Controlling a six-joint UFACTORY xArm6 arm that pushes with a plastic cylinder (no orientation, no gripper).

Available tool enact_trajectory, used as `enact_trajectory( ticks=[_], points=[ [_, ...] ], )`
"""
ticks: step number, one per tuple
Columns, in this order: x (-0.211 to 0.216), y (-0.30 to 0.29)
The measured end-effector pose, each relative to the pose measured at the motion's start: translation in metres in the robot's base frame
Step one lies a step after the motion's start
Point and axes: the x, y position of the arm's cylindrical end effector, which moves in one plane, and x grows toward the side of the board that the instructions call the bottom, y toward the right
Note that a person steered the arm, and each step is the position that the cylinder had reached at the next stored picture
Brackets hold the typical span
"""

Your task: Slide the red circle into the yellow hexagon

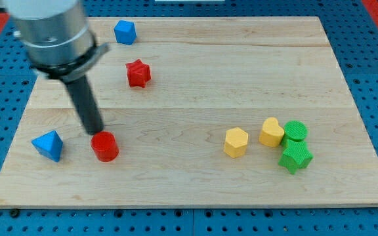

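The red circle (104,145) is a short red cylinder at the view's lower left of the wooden board. The yellow hexagon (236,141) sits well to its right, right of the board's centre. My tip (94,132) stands just up and left of the red circle, touching or nearly touching its upper-left edge. The dark rod rises from there to the grey arm body at the view's top left.
A blue triangle (48,145) lies left of the red circle. A red star (138,73) and a blue block (125,31) sit towards the top. A yellow heart (272,132), a green circle (296,131) and a green star (295,157) cluster right of the hexagon.
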Motion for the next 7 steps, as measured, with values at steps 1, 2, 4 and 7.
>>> enact_trajectory(
  ticks=[1,2,4,7],
  points=[
    [0.018,0.01],
    [0.019,0.071],
    [0.068,0.072],
    [0.042,0.192]
  ],
)
